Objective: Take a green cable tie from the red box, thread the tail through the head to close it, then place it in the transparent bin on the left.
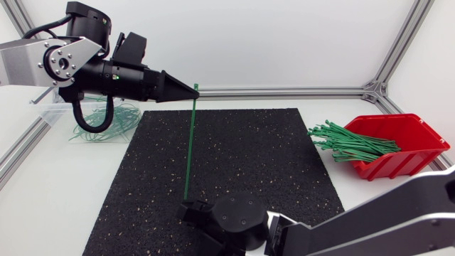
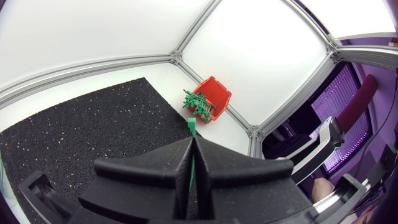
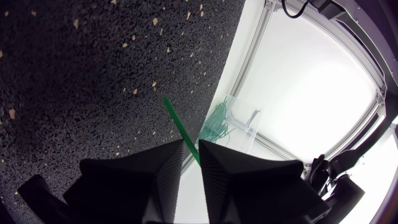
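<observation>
**Head view.** The left gripper [image 1: 189, 90] sits over the far left part of the black speckled rubber mat [image 1: 249, 163]. Its fingers are closed on the far end of one straight green plastic cable tie [image 1: 190, 142]. The tie runs across the mat to the right gripper [image 1: 187, 208] at the near edge, whose fingers grip the near end. The red plastic box [image 1: 409, 146] stands on the white desk [image 1: 64, 199] at the right, with a bundle of spare green ties [image 1: 352, 144] spilling over its left rim. The transparent plastic bin [image 1: 53, 112] stands at the far left, partly behind the left arm, with looped green ties [image 1: 114, 122] in it.

**Left wrist view.** The fingers are pressed together on the tie. A short stub, apparently the head, projects past the fingertips.

**Right wrist view.** The tie passes between the two fingers and points ahead over the mat. It appears to be clamped from both sides.

**Hazards.** The tie is not yet closed, and its ends are well apart.
- Little free tail shows beyond the right fingers, so the tip may not reach the head slot.
- Bringing the ends together may buckle the strap sideways or twist it, turning the slot away from the tail.
- A thin, smooth strap can slip in broad fingers. If either grip loosens, the tie will probably drop onto the mat.
</observation>
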